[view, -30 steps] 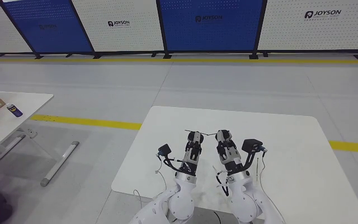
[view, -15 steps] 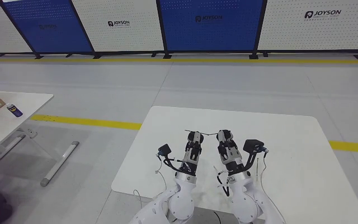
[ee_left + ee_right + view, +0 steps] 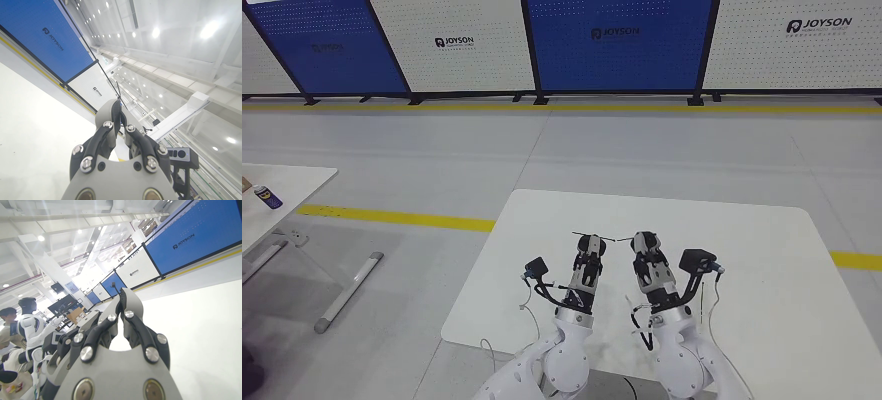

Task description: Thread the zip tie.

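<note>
Right gripper (image 3: 121,294) has shifted slightly, zip tie (image 3: 113,284) clamped between its jaws.

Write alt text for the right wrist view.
The right gripper, jaws shut, pinches a black zip tie whose small square head pokes out past the tips. Beyond it are the white table and blue and white panels.

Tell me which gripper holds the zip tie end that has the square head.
The right gripper: the square head of the zip tie stands just past its shut tips. The left gripper pinches only thin strap.
</note>
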Action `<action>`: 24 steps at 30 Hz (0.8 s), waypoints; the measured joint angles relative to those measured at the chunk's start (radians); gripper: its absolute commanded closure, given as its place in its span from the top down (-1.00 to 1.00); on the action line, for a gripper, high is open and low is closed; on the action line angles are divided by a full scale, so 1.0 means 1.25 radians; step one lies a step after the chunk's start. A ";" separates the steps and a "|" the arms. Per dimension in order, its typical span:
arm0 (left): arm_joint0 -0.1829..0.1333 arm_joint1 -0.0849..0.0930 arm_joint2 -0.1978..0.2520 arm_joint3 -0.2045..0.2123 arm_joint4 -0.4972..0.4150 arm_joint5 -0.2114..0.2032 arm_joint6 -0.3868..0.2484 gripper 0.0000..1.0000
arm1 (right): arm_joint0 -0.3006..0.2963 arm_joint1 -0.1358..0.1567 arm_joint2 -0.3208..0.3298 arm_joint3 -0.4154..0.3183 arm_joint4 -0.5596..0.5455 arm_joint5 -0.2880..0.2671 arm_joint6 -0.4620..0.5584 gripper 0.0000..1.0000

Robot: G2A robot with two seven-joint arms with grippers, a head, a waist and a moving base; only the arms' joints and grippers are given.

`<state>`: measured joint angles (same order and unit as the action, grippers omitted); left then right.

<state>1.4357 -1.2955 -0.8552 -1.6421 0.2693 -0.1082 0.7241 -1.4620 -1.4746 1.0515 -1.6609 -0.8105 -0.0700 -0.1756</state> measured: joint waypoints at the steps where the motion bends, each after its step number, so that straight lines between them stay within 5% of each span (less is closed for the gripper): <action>1: 0.000 0.000 0.000 0.000 0.000 0.000 0.000 -1.00 | 0.001 0.000 -0.001 0.000 0.001 0.000 0.000 -1.00; 24: 0.000 0.000 0.000 0.000 0.000 0.000 0.000 -1.00 | 0.000 -0.004 -0.007 0.004 0.012 0.000 -0.007 -1.00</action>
<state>1.4357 -1.2955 -0.8552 -1.6421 0.2693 -0.1082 0.7241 -1.4626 -1.4792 1.0422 -1.6553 -0.7952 -0.0701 -0.1842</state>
